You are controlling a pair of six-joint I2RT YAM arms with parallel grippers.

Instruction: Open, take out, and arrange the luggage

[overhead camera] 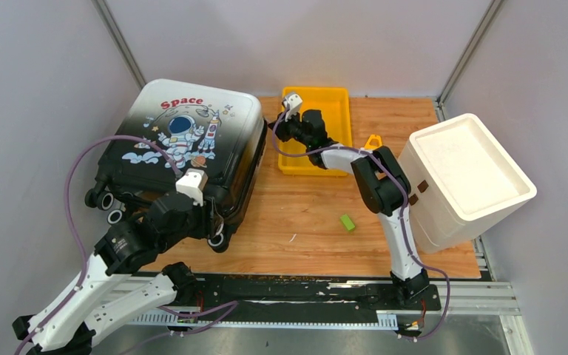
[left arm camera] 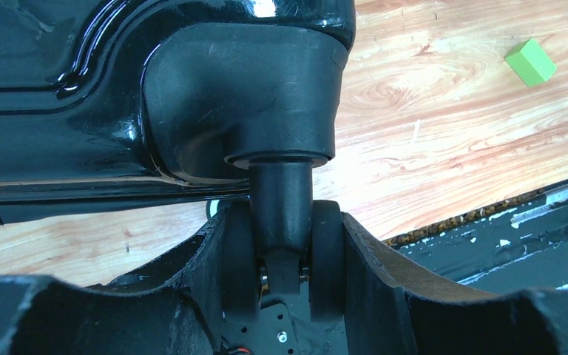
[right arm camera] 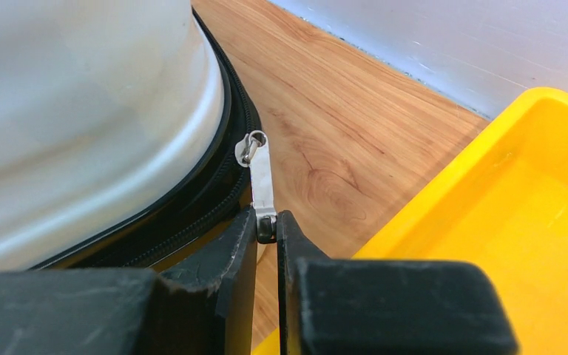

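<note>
Right hand (right arm camera: 266,225) pinching zipper pull (right arm camera: 261,174), left hand (left arm camera: 281,222) clasping luggage (left arm camera: 118,89) wheel (left arm camera: 327,251)

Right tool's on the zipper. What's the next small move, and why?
Probably draw the zipper pull along the closed track with the right tool: it's pinched on the pull, the suitcase is shut, and the left tool braces a wheel.

Pale grey walls (overhead camera: 266,37) close in on three sides. The back one meets the tabletop a little beyond the right gripper (right arm camera: 266,225). A slanted metal post (overhead camera: 122,44) stands in the far corner to that gripper's left, and another (overhead camera: 473,44) well off to its right. Warm, grained wooden table (overhead camera: 303,214) lies under both grippers. Soft, even light puts a white sheen on the wood just right of the left gripper (left arm camera: 285,222). Behind it a black rail (overhead camera: 303,292), crumb-speckled, runs along the near edge.
</note>
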